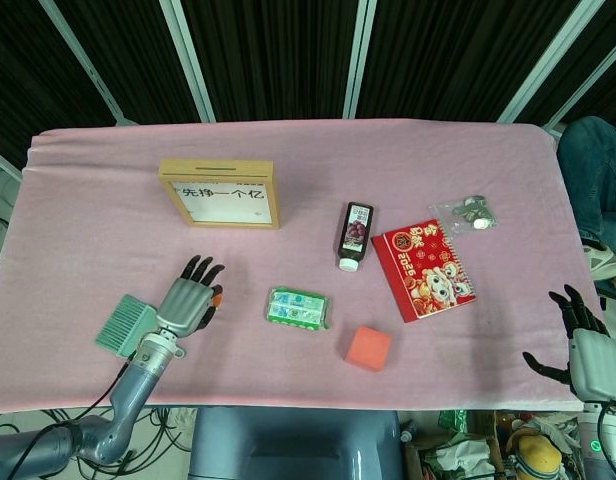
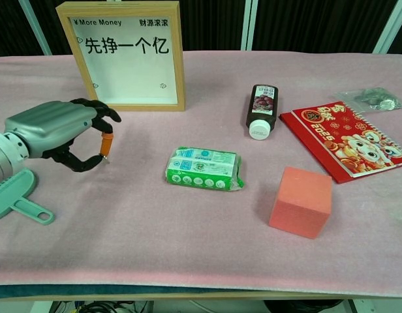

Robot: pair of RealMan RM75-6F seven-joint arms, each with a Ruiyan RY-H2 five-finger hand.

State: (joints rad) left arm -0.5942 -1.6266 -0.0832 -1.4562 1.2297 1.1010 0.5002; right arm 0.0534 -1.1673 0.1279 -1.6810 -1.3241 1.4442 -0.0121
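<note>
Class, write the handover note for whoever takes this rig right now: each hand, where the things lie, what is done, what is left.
Left hand pinches a small orange piece just above the cloth, beside the green brush.
Right hand is open, off the table's right edge, holding nothing.
Frame stands behind; green pack lies to the piece's right.
Done: the piece is gripped.
Left: setting it down; the spot is unclear.

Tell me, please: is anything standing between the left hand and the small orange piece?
No. The left hand already pinches the small orange piece in its fingertips, above the pink cloth. The teal brush lies beside the wrist.
</note>
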